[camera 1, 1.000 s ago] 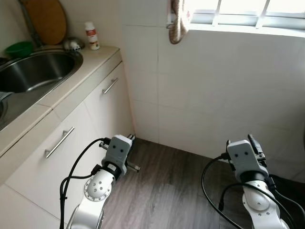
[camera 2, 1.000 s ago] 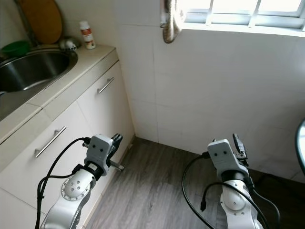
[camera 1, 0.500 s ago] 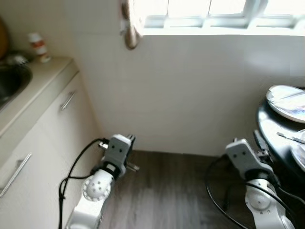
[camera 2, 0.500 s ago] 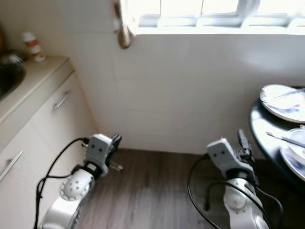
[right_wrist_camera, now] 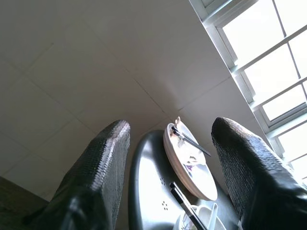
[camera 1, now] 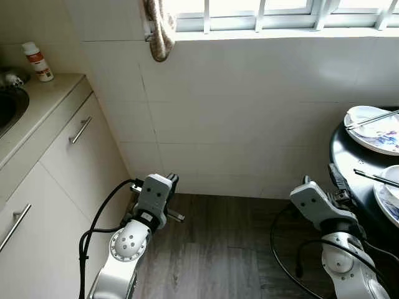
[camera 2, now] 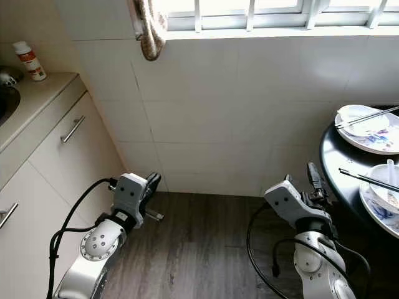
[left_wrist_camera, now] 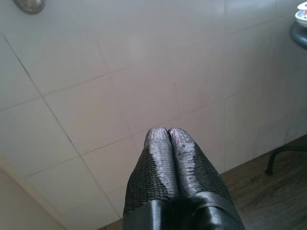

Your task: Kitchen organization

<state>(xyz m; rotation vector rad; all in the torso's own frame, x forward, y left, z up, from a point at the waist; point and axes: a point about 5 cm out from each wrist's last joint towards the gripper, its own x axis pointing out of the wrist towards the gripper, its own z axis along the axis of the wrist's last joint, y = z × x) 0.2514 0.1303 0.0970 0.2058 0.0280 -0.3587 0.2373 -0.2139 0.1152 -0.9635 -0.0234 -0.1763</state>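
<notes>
Black round table [camera 1: 349, 165] at right edge, carrying plate [camera 1: 374, 129] with chopsticks [camera 1: 371, 118] and bowl [camera 2: 383, 193]. Right gripper [right_wrist_camera: 172, 158] just beside table, fingers wide apart. Left gripper [left_wrist_camera: 168, 139] low before tiled wall [camera 1: 249, 106], fingers pressed together. Counter [camera 1: 37, 103] with bottle [camera 1: 37, 61] far left.

Glossy black table [camera 1: 346, 163], glazed white wall tiles [camera 1: 249, 112], matt wood-grain floor [camera 1: 218, 249]

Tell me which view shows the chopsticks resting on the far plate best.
The right eye view: the chopsticks lie across the plate, seen from above. The left eye view shows them at the frame's edge; the right wrist view shows them at a slant; in the left wrist view I cannot make them out.
</notes>
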